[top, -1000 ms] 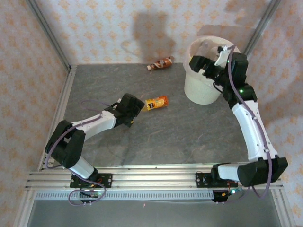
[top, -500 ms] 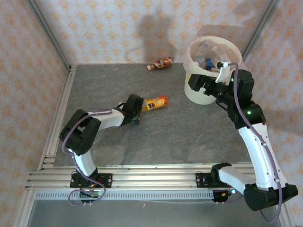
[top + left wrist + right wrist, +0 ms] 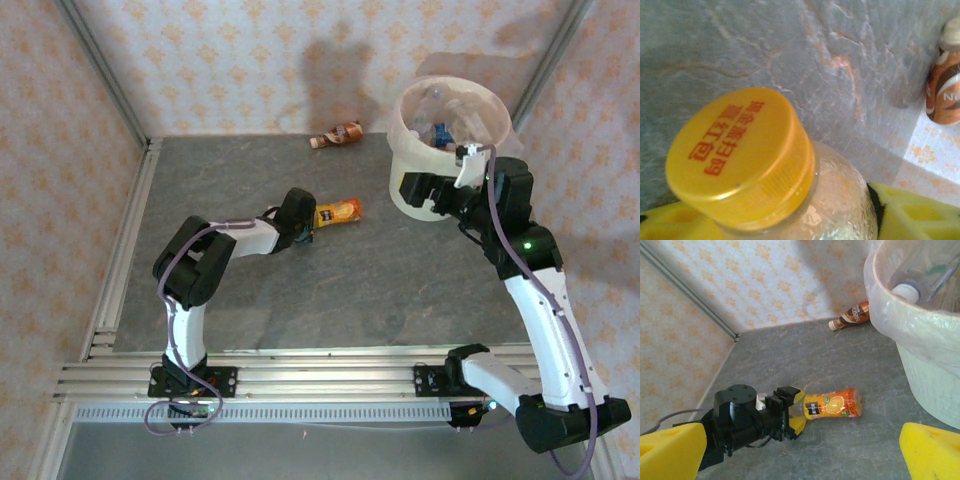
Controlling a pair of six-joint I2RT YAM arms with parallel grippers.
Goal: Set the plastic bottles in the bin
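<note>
Orange-labelled bottle point(image 3: 336, 212) lies on its side at centre of the grey table point(image 3: 400, 290), cap end pointing left in the overhead frame. Left gripper point(image 3: 311, 224) sits at that cap end. Wrist view: fingers point(image 3: 910, 212) closing on the clear neck just under the yellow cap point(image 3: 735, 155), one pad each side. Right gripper point(image 3: 802, 440) just beside the front wall of the bin point(image 3: 398, 165), fingers spread wide, nothing between them. The bin stands upper right, bag-lined, with clear bottles point(image 3: 445, 125) inside. Second, brown-red bottle point(image 3: 337, 134) on its side at the table's far edge, upper centre, well apart from both grippers.
</note>
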